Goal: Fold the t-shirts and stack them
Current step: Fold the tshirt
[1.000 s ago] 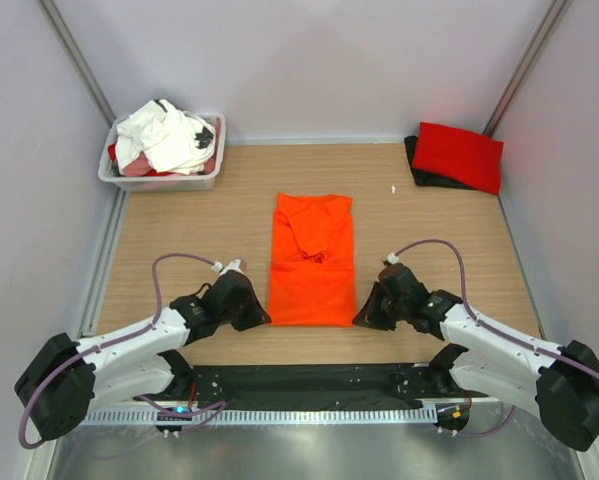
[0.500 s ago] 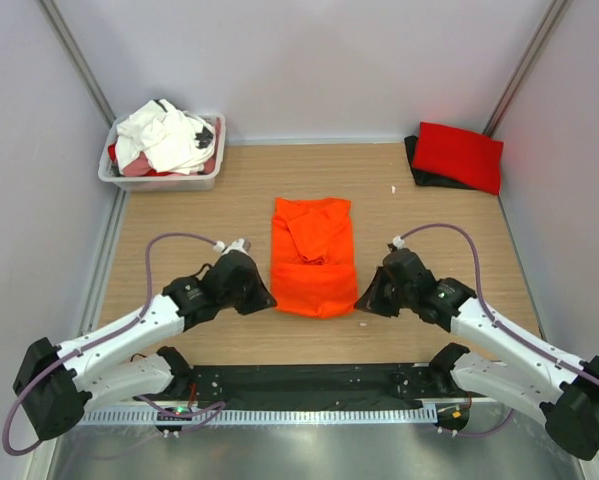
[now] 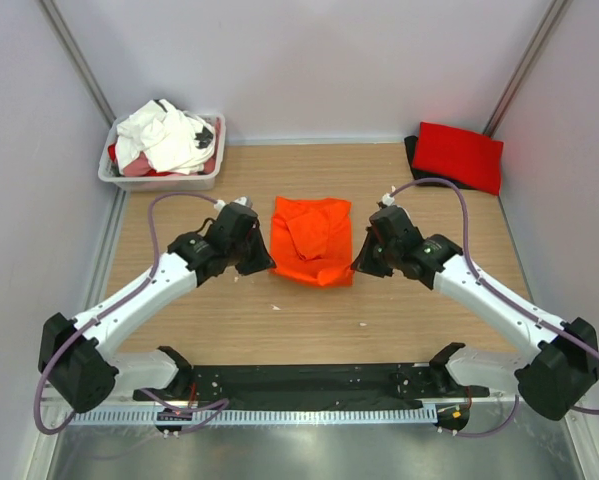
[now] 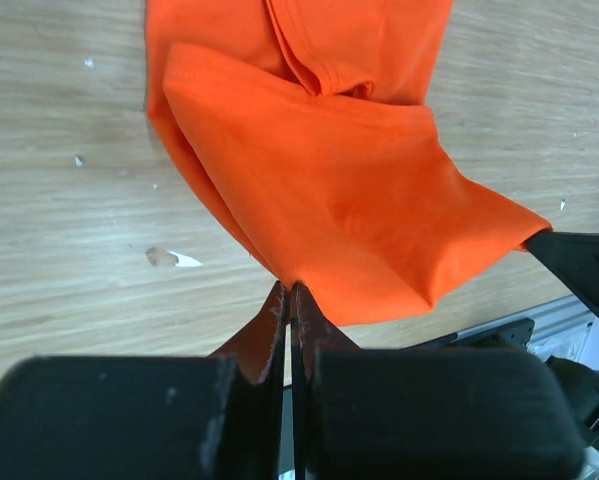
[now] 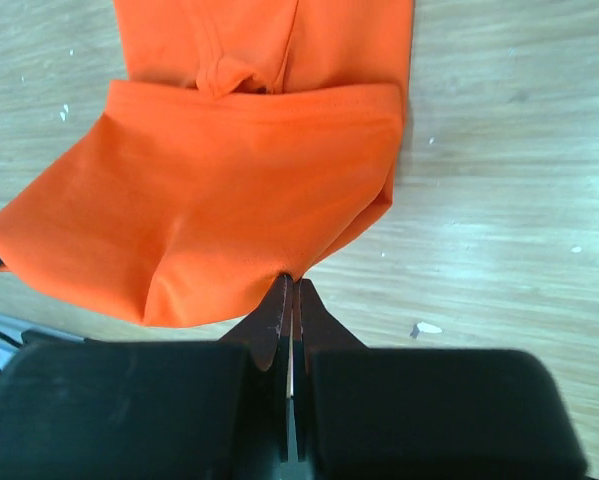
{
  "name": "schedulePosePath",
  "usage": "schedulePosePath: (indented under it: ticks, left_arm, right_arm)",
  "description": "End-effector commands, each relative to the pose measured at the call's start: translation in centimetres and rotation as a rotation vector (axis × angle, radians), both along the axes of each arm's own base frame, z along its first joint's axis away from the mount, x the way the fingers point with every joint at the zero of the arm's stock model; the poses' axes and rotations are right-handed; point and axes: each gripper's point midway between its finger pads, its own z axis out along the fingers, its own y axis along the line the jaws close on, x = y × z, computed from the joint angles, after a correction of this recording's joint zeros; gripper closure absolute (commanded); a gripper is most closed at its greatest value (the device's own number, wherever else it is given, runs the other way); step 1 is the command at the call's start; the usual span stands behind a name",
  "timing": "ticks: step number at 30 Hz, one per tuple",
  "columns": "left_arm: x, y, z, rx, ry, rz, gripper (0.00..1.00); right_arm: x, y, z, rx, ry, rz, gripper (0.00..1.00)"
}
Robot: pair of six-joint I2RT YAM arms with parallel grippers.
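The bright orange t-shirt [image 3: 312, 240] lies in the middle of the wooden table, its near half lifted and carried back over the far half. My left gripper [image 3: 266, 268] is shut on the shirt's near left corner [image 4: 291, 285]. My right gripper [image 3: 356, 268] is shut on the near right corner [image 5: 291, 277]. Both hold the hem a little above the table. A folded red t-shirt [image 3: 458, 155] lies on a black one [image 3: 415, 160] at the far right. White shirts [image 3: 164, 137] are heaped in the tub.
A white plastic tub [image 3: 161, 181] stands at the far left corner. Grey walls close the table on three sides. A black rail [image 3: 309, 383] runs along the near edge. Small white specks [image 4: 169, 259] lie on the wood.
Both grippers have moved away from the near edge, carrying the orange shirt's hem up and back. The shirt now looks about two-thirds as long.
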Motion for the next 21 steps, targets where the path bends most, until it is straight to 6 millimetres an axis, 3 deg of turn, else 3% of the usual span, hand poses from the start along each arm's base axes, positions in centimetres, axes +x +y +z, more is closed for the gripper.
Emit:
schedulePosePath:
  ticks: [1, 7, 8, 9, 10, 11, 12, 13, 14, 15, 16, 17, 18, 19, 20, 21]
  left_arm:
    - [1.0, -0.1, 1.2, -0.001, -0.002, -0.050, 1.00]
    - [3.8, -0.2, 1.7, -0.002, 0.008, -0.056, 1.00]
    - [4.9, -0.1, 2.6, -0.012, -0.010, -0.046, 1.00]
    - [5.6, 0.0, 1.9, 0.008, 0.007, -0.048, 1.00]
    - [6.6, -0.4, 3.4, -0.013, -0.016, -0.051, 1.00]
    - [7.5, -0.4, 3.5, -0.013, -0.012, -0.050, 1.00]
    - [9.1, 0.1, 2.3, 0.005, 0.022, -0.034, 0.99]
    - [10.9, -0.3, 3.8, -0.021, 0.001, -0.033, 0.99]
    - [12.6, 0.5, 3.7, -0.021, 0.019, -0.006, 0.99]
    - [14.0, 0.5, 3.6, -0.024, 0.027, -0.004, 0.99]
    - [17.3, 0.0, 2.9, -0.017, 0.043, 0.006, 0.99]
    - [18.4, 0.5, 2.6, -0.038, 0.088, 0.007, 0.88]
    - [19.9, 0.4, 1.5, -0.030, 0.119, 0.001, 0.77]
    - [23.4, -0.1, 1.0, -0.022, 0.112, 0.008, 0.66]
    - [24.1, 0.6, -0.4, -0.004, 0.172, 0.016, 0.54]
    - [25.4, 0.3, -0.7, -0.028, 0.170, -0.002, 0.38]
  right_arm:
    - [2.3, -0.8, 1.9, -0.033, -0.064, -0.009, 0.99]
    - [5.2, -0.9, 2.7, -0.040, -0.071, 0.004, 0.99]
    - [6.3, -1.2, 3.7, -0.036, -0.094, -0.013, 0.99]
    - [6.7, -0.8, 4.1, -0.017, -0.087, 0.012, 0.99]
    - [7.7, -0.7, 3.5, -0.032, -0.065, 0.021, 0.99]
    - [9.5, -1.0, 5.3, -0.018, -0.105, 0.007, 0.99]
    - [10.7, -1.0, 5.6, -0.014, -0.102, 0.007, 0.99]
    - [12.4, -1.0, 4.5, -0.032, -0.075, 0.015, 0.99]
    - [14.9, -0.6, 6.5, -0.014, -0.120, 0.008, 0.99]
    - [16.8, -1.3, 6.7, -0.022, -0.122, -0.016, 0.99]
    - [18.6, -1.4, 7.3, -0.047, -0.146, -0.023, 0.99]
    - [22.7, -0.9, 7.2, -0.086, -0.170, -0.027, 0.95]
    - [24.2, -1.3, 6.8, -0.107, -0.152, -0.028, 0.83]
    - [26.1, -0.8, 6.0, -0.102, -0.142, -0.004, 0.62]
    - [28.9, -0.5, 9.6, -0.077, -0.231, -0.015, 0.35]
    - [29.5, -1.3, 3.7, -0.126, -0.059, -0.039, 0.32]
